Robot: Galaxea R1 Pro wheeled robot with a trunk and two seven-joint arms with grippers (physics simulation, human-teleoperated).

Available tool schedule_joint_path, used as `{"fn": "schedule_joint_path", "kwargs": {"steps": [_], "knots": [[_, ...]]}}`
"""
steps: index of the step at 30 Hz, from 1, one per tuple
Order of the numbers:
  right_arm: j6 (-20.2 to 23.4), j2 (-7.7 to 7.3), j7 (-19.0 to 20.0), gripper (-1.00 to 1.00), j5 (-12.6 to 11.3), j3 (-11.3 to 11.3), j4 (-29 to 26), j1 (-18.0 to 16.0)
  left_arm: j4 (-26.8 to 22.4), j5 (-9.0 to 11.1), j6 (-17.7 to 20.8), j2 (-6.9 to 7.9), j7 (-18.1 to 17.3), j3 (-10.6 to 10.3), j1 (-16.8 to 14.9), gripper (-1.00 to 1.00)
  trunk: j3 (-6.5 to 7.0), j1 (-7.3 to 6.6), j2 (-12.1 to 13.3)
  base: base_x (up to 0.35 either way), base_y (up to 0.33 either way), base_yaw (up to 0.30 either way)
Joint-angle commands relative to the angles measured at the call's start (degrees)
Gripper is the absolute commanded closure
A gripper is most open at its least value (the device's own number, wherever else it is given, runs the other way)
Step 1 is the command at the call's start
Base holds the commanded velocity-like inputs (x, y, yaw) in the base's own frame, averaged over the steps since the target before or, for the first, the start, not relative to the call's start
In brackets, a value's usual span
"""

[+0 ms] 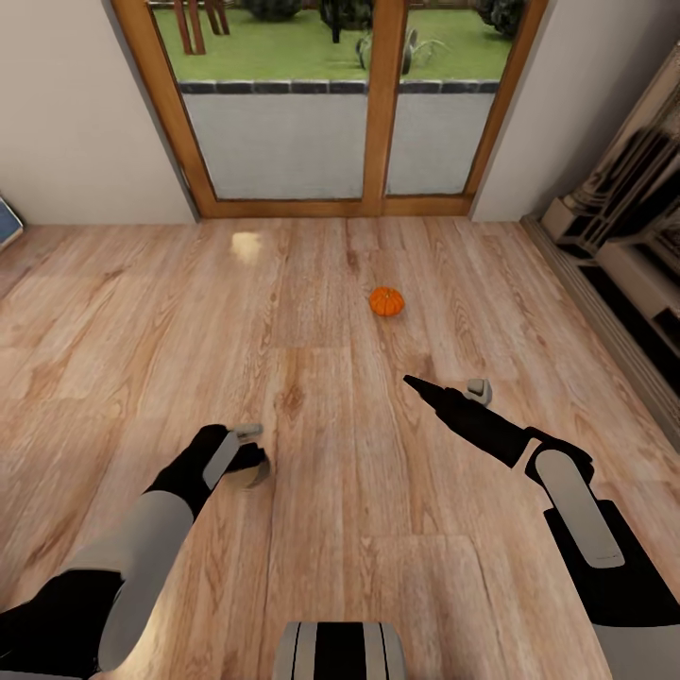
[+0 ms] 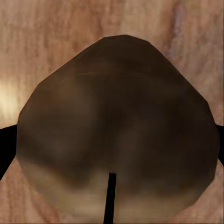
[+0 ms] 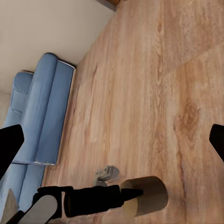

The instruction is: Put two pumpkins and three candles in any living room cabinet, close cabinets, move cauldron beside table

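A small orange pumpkin (image 1: 386,301) sits on the wood plank floor in front of the glass doors. Ahead of my body on the left, my left gripper (image 1: 249,453) is shut on a stubby candle (image 1: 253,472) held low over the floor. The left wrist view shows that candle (image 2: 116,126) up close, shadowed brown, with its dark wick (image 2: 110,198). The candle (image 3: 148,193) and left gripper (image 3: 109,198) also appear in the right wrist view. My right gripper (image 1: 446,385) is open and holds nothing, a little short of the pumpkin and to its right, with its dark fingertips (image 3: 9,144) wide apart.
Wood-framed glass doors (image 1: 312,113) close off the far side, with plain walls either side. A pale fireplace surround (image 1: 633,246) runs along the right wall. A blue sofa (image 3: 42,112) stands by the left wall, and its corner (image 1: 8,222) shows in the head view.
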Motion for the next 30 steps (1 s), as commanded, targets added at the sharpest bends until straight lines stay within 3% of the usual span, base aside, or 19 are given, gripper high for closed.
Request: {"fn": "schedule_joint_path", "kwargs": {"steps": [1,5,9,13,15,21,30], "knots": [[0.14,-0.03,0.16,-1.00,0.10,0.01,0.00,-0.03,-1.72,0.59,0.30,0.01,0.55,-0.23,0.00,1.00,0.19,-0.03,0.00,0.000,0.000,0.000],[0.15,-0.05,0.16,-1.00,0.12,-0.45,0.02,-0.03,-9.13,0.65,0.72,-0.02,0.64,-0.22,0.65,1.00,1.07,-0.13,0.06,0.000,0.000,0.000],[0.15,-0.10,0.16,-1.00,0.12,-1.15,0.07,-0.03,-18.63,0.65,2.48,-0.03,0.72,-0.24,3.89,1.00,1.96,-0.23,0.11,0.000,0.000,0.000],[0.15,-0.09,0.15,-1.00,0.12,-1.33,0.13,-0.03,-30.01,0.61,8.06,-0.10,0.81,-0.23,7.95,1.00,2.84,-0.34,0.16,0.000,0.000,0.000],[0.01,-0.05,0.11,-1.00,0.15,-1.37,0.19,-0.03,-38.10,0.60,12.57,-0.13,0.87,-0.22,10.82,1.00,3.29,-0.39,0.19,0.000,0.000,0.000],[-0.46,0.05,0.12,-1.00,0.28,-1.36,0.47,0.57,-49.83,0.77,16.42,-0.06,0.91,-0.12,16.47,1.00,4.62,-0.54,0.27,0.000,0.000,0.000],[-0.56,0.21,0.15,-1.00,0.26,-1.30,1.53,0.76,-50.87,1.02,16.72,-0.04,0.84,0.02,17.71,1.00,6.61,-0.78,0.39,0.000,0.000,0.000]]}}
